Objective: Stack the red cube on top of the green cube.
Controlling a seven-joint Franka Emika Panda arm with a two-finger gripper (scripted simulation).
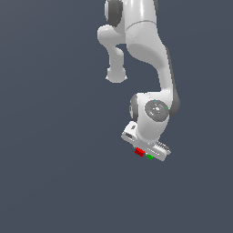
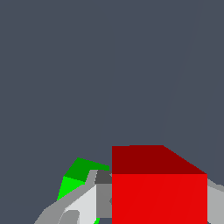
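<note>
The white robot arm (image 1: 150,59) bends down low, and its gripper (image 2: 144,205) pinches the red cube (image 2: 159,192) tight, with a gray finger (image 2: 83,203) pressed on one side and another finger on the far side. The green cube (image 2: 76,177) sits just beside the red cube, partly hidden behind that finger. In the exterior view, both tiny cubes peek out under the hand, red on the exterior view's left, and they are not stacked.

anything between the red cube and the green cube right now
In the wrist view, a grey finger of the tool crosses in front of the green cube, beside the red cube. In the exterior view the cubes sit too close to tell.
</note>
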